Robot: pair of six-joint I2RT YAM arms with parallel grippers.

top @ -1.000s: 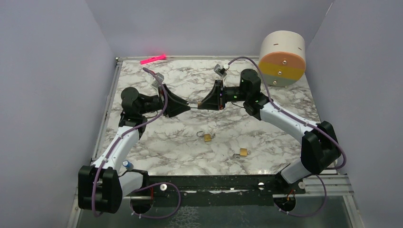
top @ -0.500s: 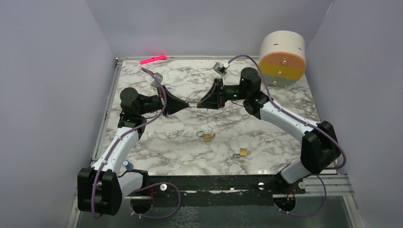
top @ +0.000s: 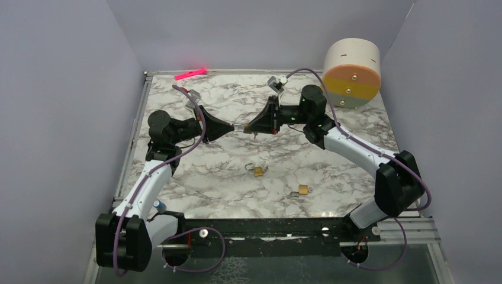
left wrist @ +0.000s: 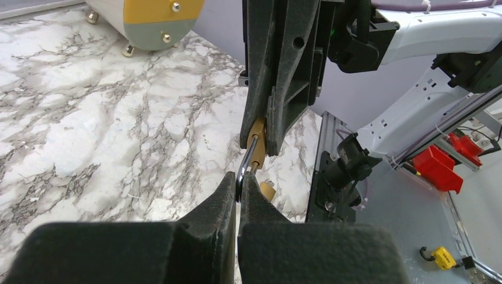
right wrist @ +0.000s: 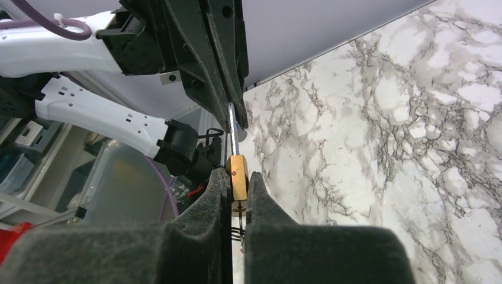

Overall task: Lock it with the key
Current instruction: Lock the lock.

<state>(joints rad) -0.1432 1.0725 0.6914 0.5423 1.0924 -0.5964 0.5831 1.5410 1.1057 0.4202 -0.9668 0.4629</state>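
A small brass padlock hangs in the air between both grippers, above the marble table. My right gripper is shut on its brass body. The key sticks out of the bottom of the body, between the right fingers, with a thin wire ring under it. The padlock's silver shackle reaches toward my left gripper, which is shut on the shackle's end. In the top view the left gripper and the right gripper meet tip to tip over the table's far middle.
Two more brass padlocks lie on the table nearer the arm bases. A round white, yellow and orange drum stands at the back right. A pink marker lies at the back edge. Grey walls close three sides.
My left gripper has closed on the shackle; it stood open a second ago. The right jaws have tightened on the padlock body. Both grippers have shifted slightly toward the back.
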